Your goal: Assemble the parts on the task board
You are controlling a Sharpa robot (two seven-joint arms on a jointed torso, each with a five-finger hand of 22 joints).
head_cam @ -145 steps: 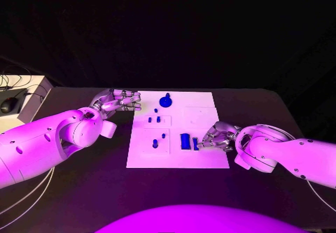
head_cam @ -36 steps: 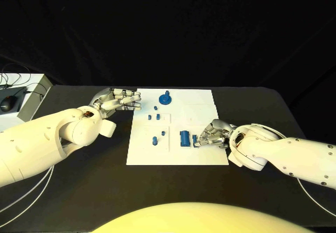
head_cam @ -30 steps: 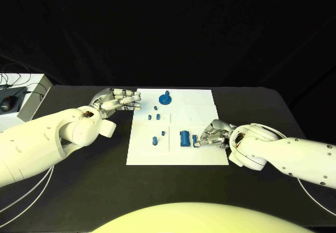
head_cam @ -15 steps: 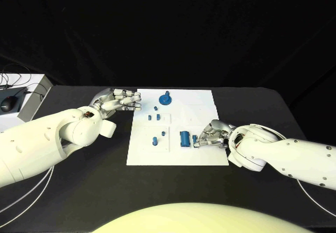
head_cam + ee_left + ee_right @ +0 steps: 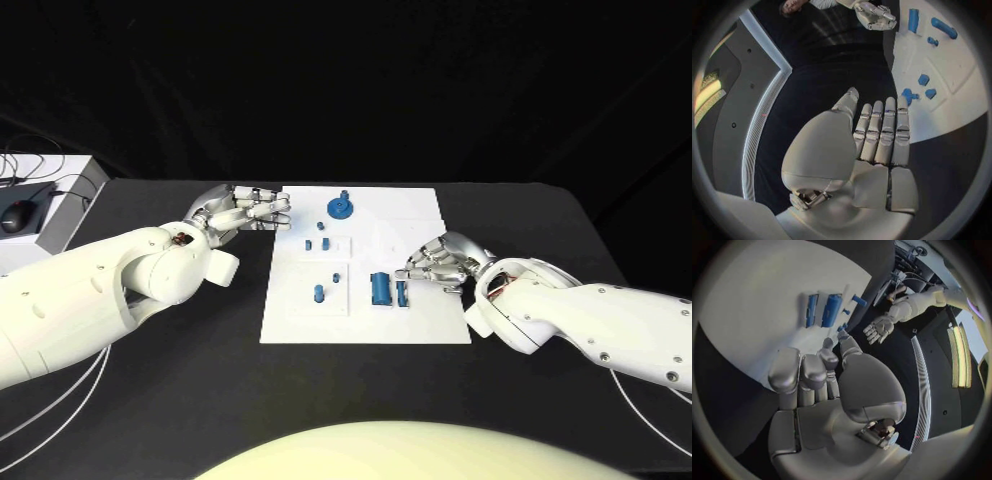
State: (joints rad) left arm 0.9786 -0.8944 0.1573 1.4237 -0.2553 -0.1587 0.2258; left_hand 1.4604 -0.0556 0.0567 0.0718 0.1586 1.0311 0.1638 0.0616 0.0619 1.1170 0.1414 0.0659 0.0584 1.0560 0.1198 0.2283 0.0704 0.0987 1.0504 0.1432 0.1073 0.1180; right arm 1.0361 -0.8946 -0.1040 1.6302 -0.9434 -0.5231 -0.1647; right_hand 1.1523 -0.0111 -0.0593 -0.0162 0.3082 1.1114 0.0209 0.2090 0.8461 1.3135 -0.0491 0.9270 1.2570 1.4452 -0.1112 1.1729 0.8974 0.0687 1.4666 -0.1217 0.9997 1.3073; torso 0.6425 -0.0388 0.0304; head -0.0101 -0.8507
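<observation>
Right hand (image 5: 437, 263) empty, fingers loosely spread, just right of two upright blue blocks (image 5: 389, 290), likely lining up a grasp. Left hand (image 5: 242, 209) open, parked at task board (image 5: 418, 215) far-left edge.

Warm overhead light brightens the task board (image 5: 368, 262) against dark surroundings; both wrist views bend strongly at the rim.

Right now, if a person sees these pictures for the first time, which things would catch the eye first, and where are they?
The white task board stands out first, bright in the middle of the black table, with small blue parts dotted over it. Next come the two silver hands: the left hand is at the board's far left corner, and the right hand is above its right side, next to two upright blue parts, holding nothing.
</observation>
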